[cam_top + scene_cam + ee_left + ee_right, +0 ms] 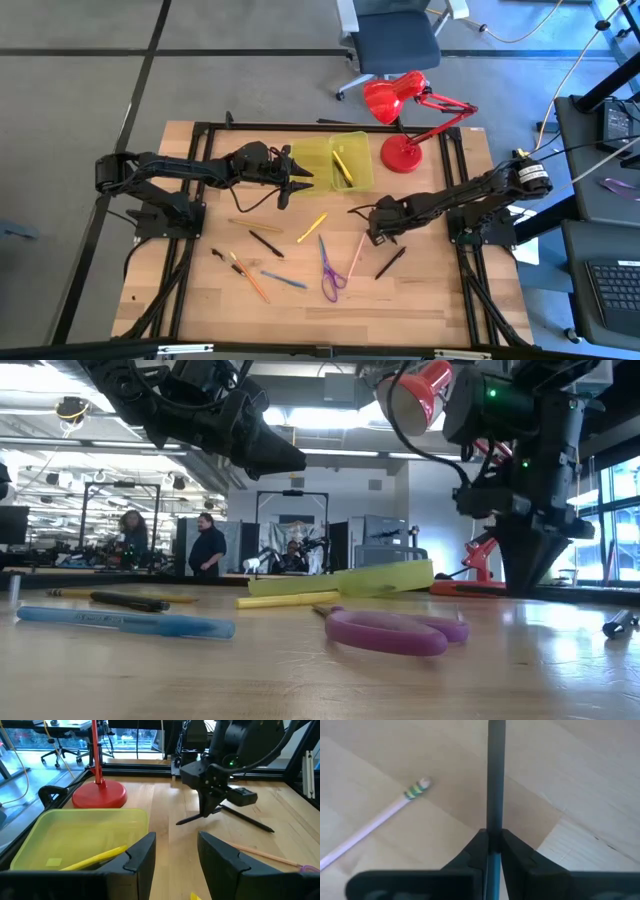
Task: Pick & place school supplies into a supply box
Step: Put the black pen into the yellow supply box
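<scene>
Right now the right claw (378, 237) stands low over the wooden bench (420, 300), its two dark fingers pinched together on a thin dark pen (495, 780), which sticks out straight ahead of the fingertips in the right wrist view and shows as a dark stick jutting sideways from the claw in the left wrist view. Just beside it on the wood lies a pale pink pencil (357, 258) with a striped green-and-yellow band near its eraser end. The left claw (300, 180) hangs at the near edge of the translucent yellow-green plastic supply box (355, 143), its fingers (140, 855) apart and holding nothing; a yellow pencil (95, 859) lies inside the box's shallow tray. A red desk lamp (405, 120) stands just beside the box, on the right arm's side. Spread over the bench in front of both arms are the purple-handled scissors (331, 278), a yellow pencil (312, 227) lying between the claws, a black pen (266, 244), a blue pen (285, 280), an orange pencil (252, 281) and another black pen (390, 263) near the right arm. People stand in the room well behind the bench.
</scene>
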You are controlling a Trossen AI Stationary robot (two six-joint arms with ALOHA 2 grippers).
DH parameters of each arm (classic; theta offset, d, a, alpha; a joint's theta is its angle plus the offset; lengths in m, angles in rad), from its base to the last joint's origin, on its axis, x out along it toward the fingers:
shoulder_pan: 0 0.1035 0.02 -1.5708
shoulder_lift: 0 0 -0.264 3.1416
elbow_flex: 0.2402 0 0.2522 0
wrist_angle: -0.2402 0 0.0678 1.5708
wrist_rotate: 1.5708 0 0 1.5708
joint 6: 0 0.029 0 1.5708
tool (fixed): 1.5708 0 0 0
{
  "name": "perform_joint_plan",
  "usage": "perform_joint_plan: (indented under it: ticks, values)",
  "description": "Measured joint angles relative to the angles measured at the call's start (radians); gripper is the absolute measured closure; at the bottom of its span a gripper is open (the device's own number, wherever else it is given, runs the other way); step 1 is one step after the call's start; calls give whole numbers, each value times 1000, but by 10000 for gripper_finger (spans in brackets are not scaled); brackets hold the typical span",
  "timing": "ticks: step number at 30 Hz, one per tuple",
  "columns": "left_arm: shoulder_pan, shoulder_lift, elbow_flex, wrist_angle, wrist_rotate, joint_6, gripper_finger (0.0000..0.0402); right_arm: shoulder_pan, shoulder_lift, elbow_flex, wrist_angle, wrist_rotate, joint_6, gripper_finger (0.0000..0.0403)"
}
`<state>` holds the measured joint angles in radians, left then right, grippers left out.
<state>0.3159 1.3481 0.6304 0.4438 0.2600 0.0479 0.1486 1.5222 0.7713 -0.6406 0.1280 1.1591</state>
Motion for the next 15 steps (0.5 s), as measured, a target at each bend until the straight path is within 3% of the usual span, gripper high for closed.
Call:
perform_joint_plan:
  ticks: [7, 15]
  values:
    - [0, 0, 0, 0, 0, 0, 263, 0, -17, 98, 7, -15, -134, 361]
    - [0, 0, 0, -7, 0, 0, 263, -67, -20, 263, 7, 190, -333, 360]
